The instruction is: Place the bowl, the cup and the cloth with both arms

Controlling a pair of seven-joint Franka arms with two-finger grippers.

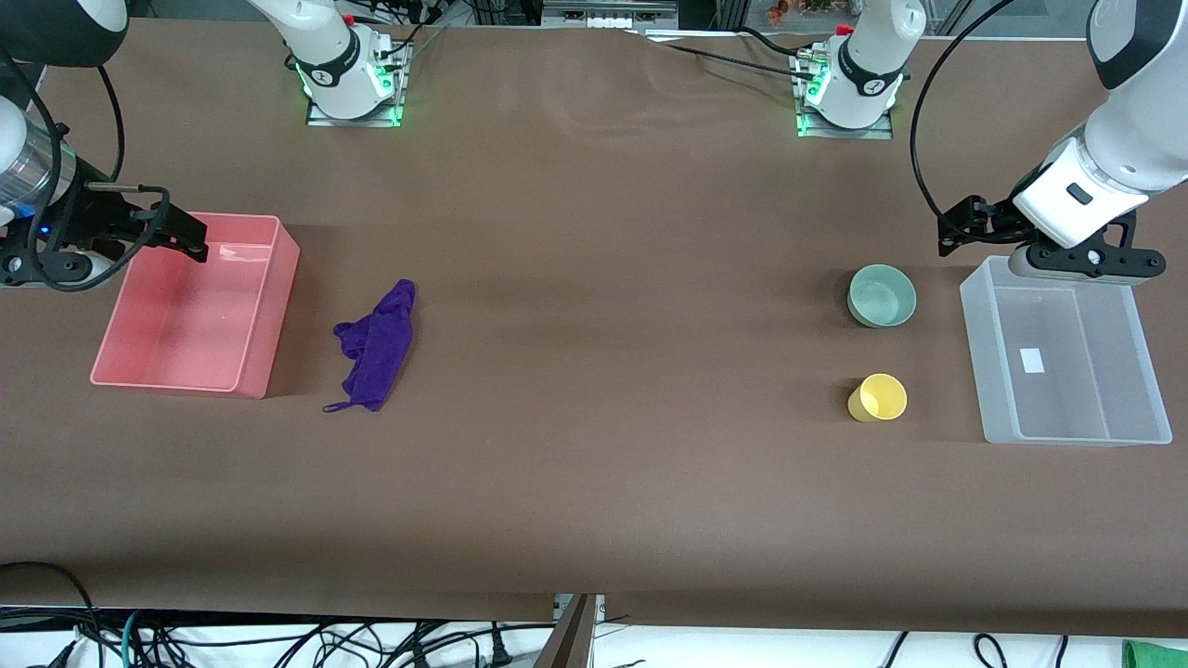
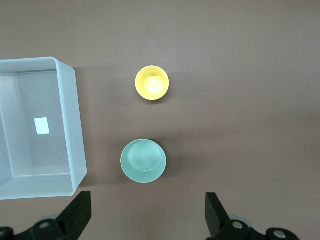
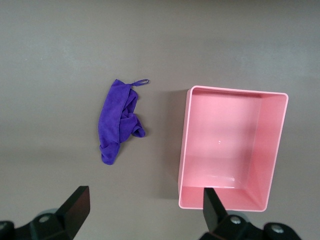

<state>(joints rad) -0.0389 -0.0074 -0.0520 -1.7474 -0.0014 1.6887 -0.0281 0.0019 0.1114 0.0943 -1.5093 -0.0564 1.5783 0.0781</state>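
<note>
My left tool (image 1: 956,232) hangs in the air over the counter (image 1: 594,482), above the edge of a clear plastic bin (image 1: 1151,390) at the left arm's end of the counter. Its two black fingers (image 2: 79,212) are spread wide apart and hold nothing. Seen from the left wrist, the gap between them frames bare brown counter, with the bowl and the clear bin's corner close by.

My right tool (image 1: 190,237) hangs over the edge of a pink plastic bin (image 1: 264,306) at the right arm's end of the counter. Its fingers (image 3: 77,202) are also spread wide, with nothing between them.

The bowl (image 1: 882,295), pale mint green and round, stands upright on the counter just beside the clear bin, on the side toward the middle of the counter. The cup (image 1: 879,398), bright yellow, lies a little nearer the front camera than the bowl and apart from it; from the left wrist I look straight down into both open mouths (image 2: 152,83), and both look empty.

The cloth (image 1: 376,345), deep purple and crumpled into a long strip, lies flat on the counter beside the pink bin, not touching it, on the side toward the middle of the counter. Its small loop (image 1: 334,406) trails from the end nearer the front camera.

Both bins are empty; the clear one shows a small white label (image 1: 1031,361) on its floor.
</note>
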